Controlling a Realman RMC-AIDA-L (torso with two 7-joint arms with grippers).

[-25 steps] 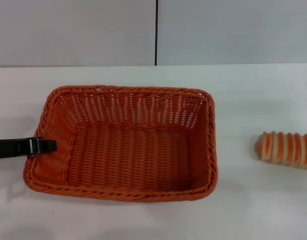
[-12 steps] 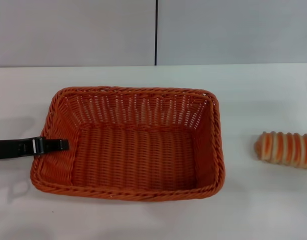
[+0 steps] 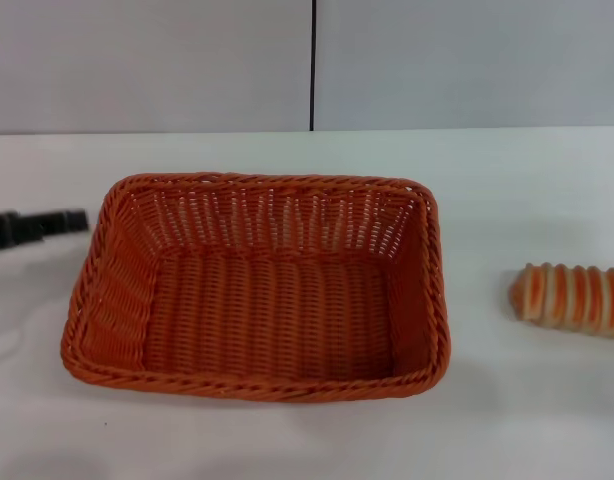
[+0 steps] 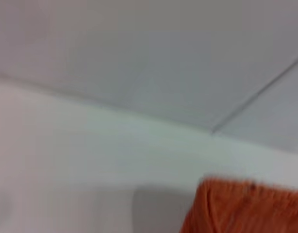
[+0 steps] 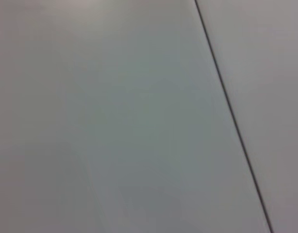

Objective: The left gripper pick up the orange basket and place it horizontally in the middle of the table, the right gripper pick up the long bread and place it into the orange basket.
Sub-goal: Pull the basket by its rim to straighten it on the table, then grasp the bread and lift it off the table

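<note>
The orange basket rests lengthwise across the middle of the white table, and nothing lies inside it. My left gripper hovers just off the basket's left end, apart from the rim, open and holding nothing. One corner of the orange basket shows in the left wrist view. The long bread lies on the table at the far right, partly cut off by the picture's edge. My right gripper is out of view.
A grey wall with a dark vertical seam stands behind the table. The right wrist view shows only that wall and the seam. Bare tabletop lies between basket and bread.
The left gripper let go of the basket's left rim and pulled back to the left and up. The basket had shifted slightly right before that and now stays put. The bread did not move.
</note>
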